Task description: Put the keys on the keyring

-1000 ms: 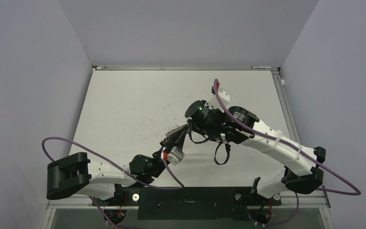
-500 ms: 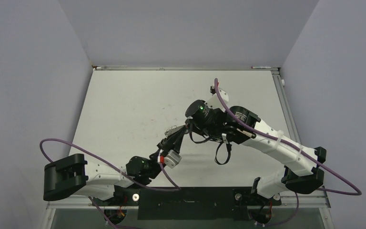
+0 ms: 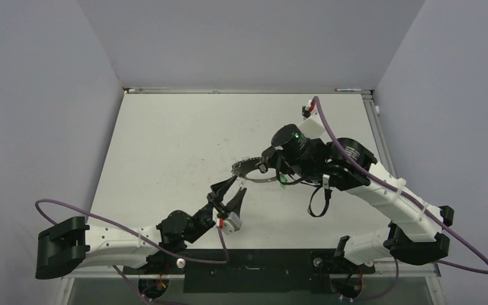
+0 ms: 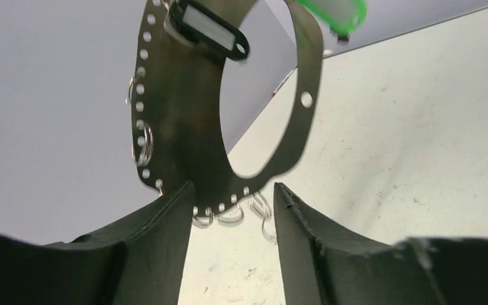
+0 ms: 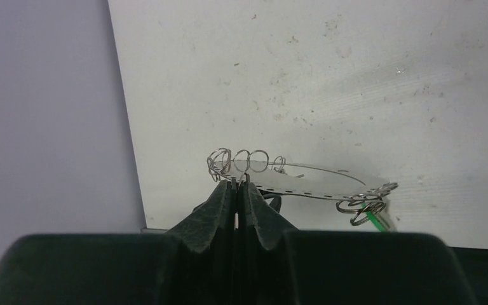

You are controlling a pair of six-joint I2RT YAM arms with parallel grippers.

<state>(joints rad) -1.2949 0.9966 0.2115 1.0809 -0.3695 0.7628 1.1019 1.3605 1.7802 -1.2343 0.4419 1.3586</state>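
The keyring [image 3: 254, 173] is a flat silvery metal loop with holes along its rim and small wire split rings [image 5: 241, 159] hung in them. A black tag [image 4: 210, 28] and a green tag [image 4: 333, 13] hang from it. My right gripper [image 5: 236, 184] is shut on its rim and holds it above the table, tilted steeply. My left gripper [image 3: 230, 189] is open just below and in front of the keyring [image 4: 178, 127], its fingers [image 4: 165, 222] apart on either side of the lowest split rings [image 4: 229, 213]. I cannot make out any keys.
The white table [image 3: 165, 140] is scuffed and walled on three sides, with a metal rail [image 3: 248, 91] at the back edge. A black strap loop [image 3: 318, 203] hangs under the right arm. Purple cables trail from both arms.
The right arm has swung right, carrying the keyring with it. The left gripper has opened and drawn back toward the near edge, away from the keyring.
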